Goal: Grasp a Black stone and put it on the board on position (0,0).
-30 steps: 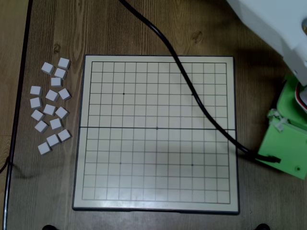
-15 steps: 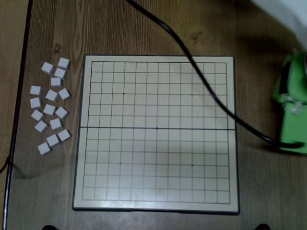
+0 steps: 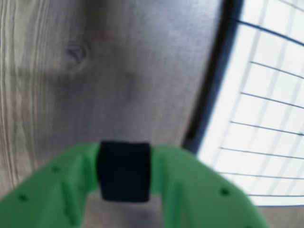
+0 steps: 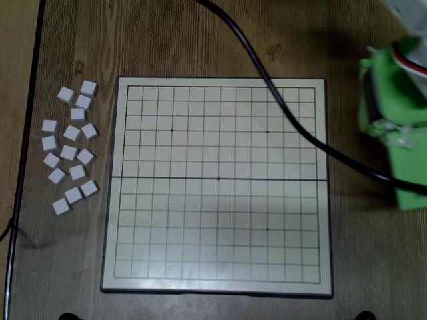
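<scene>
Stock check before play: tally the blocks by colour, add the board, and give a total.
White blocks, left of the board in the overhead view: 16
Black block, held between the green fingers in the wrist view: 1
Board: 1
Total: 18

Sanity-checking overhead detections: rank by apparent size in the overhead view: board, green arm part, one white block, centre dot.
1. board
2. green arm part, partly cut off at the frame edge and nearer the camera, so unsure
3. white block
4. centre dot

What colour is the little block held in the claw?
Black; the block shows best in the wrist view, between the green claw fingers.
</scene>
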